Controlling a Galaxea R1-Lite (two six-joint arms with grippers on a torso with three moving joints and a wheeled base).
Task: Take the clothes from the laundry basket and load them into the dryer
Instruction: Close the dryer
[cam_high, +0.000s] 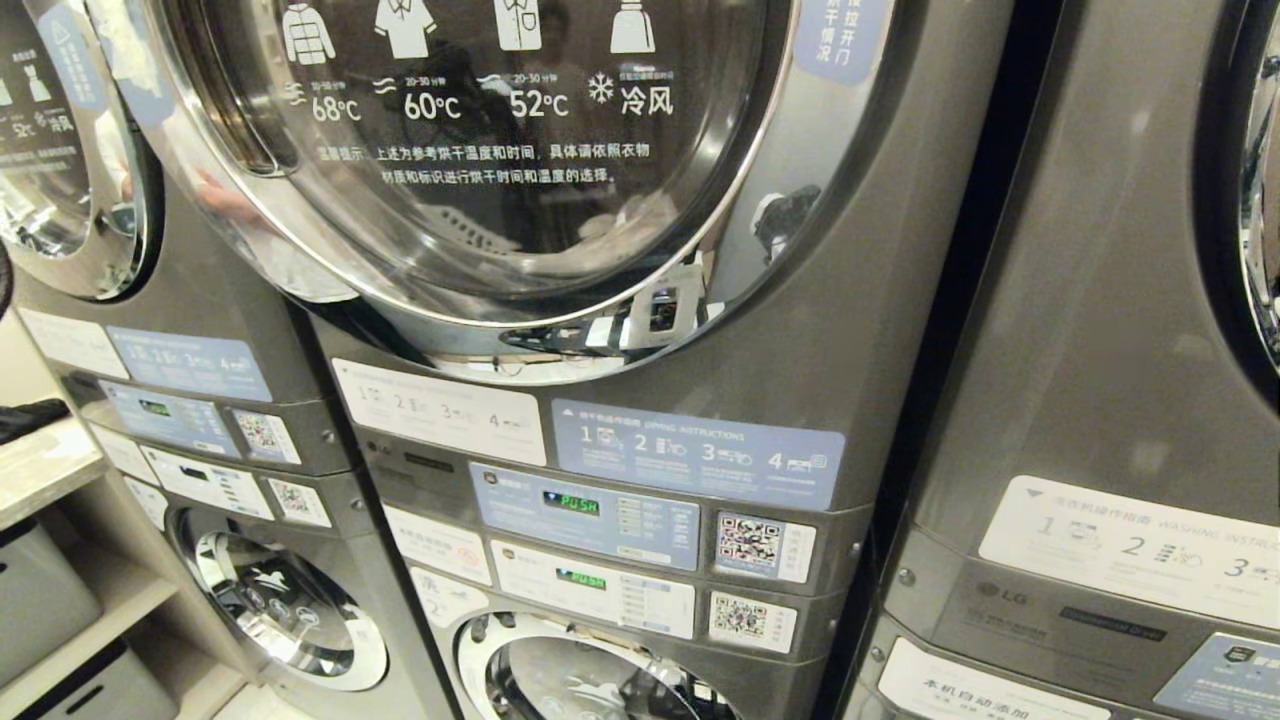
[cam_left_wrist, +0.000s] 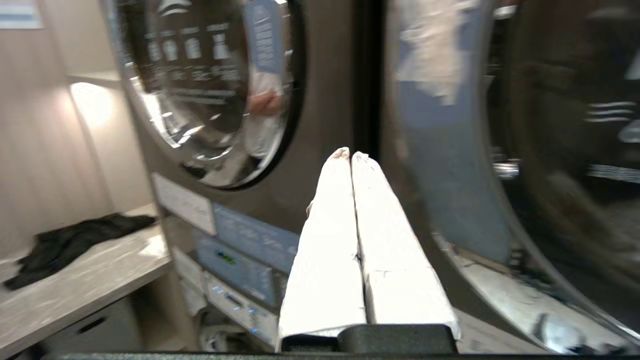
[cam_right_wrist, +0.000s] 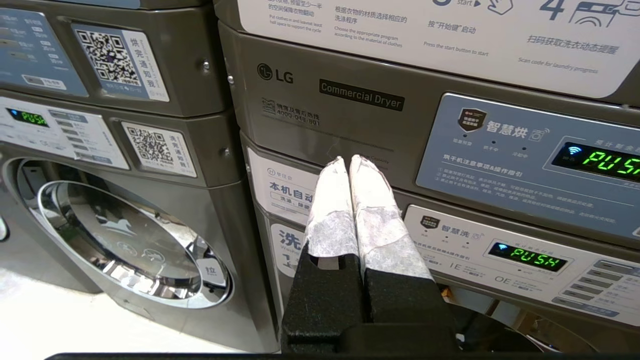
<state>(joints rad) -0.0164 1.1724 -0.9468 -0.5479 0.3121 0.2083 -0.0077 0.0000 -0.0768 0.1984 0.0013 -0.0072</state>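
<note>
The middle dryer fills the head view, and its round glass door is shut against the cabinet. Neither arm appears in the head view. In the left wrist view my left gripper is shut with nothing between its white fingers. It is raised in front of the gap between two dryer fronts, with that door's chrome rim close beside it. My right gripper is shut and empty, held low before the "Commercial Dryer" panel. The laundry basket is out of view.
A dark garment lies on a pale shelf to the left of the machines. Washers with round doors sit under the dryers. Control panels show green "PUSH". Grey bins stand under the shelf.
</note>
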